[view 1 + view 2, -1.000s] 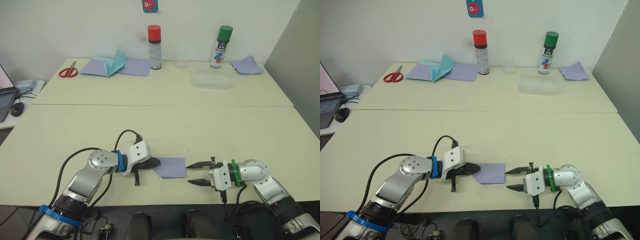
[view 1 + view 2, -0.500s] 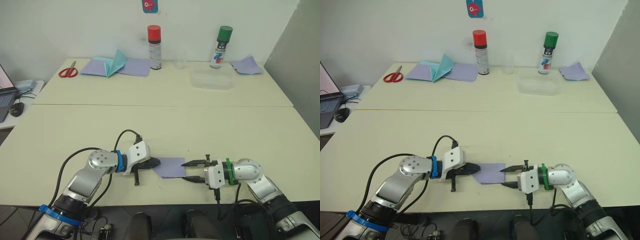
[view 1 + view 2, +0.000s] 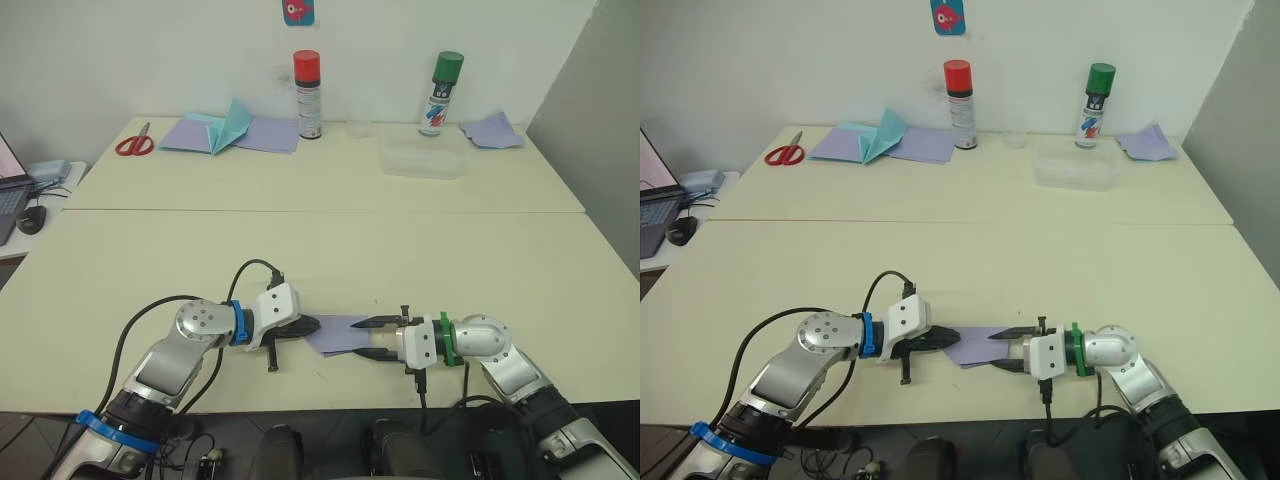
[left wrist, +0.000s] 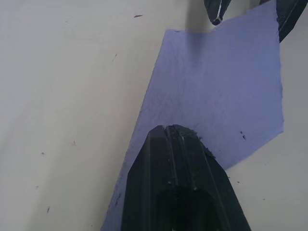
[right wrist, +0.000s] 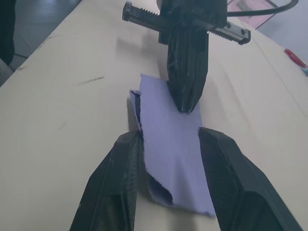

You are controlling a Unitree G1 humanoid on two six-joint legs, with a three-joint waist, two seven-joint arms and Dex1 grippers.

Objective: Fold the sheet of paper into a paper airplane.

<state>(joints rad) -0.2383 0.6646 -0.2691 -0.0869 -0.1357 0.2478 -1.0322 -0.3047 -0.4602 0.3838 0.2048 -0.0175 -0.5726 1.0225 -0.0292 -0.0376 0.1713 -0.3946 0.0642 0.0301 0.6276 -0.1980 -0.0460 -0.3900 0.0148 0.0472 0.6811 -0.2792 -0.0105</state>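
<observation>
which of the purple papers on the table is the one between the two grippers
The small sheet of paper at the near table edge; the other lilac sheets lie far back by the spray cans.

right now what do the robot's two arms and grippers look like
Both arms are silver metal with rounded joints and a white block at the wrist. The left arm has blue bands at wrist and upper arm and a looping black cable. The right arm has a green wrist band and a black cable hanging below. Left gripper and right gripper each carry two pointed black jaws.
</observation>
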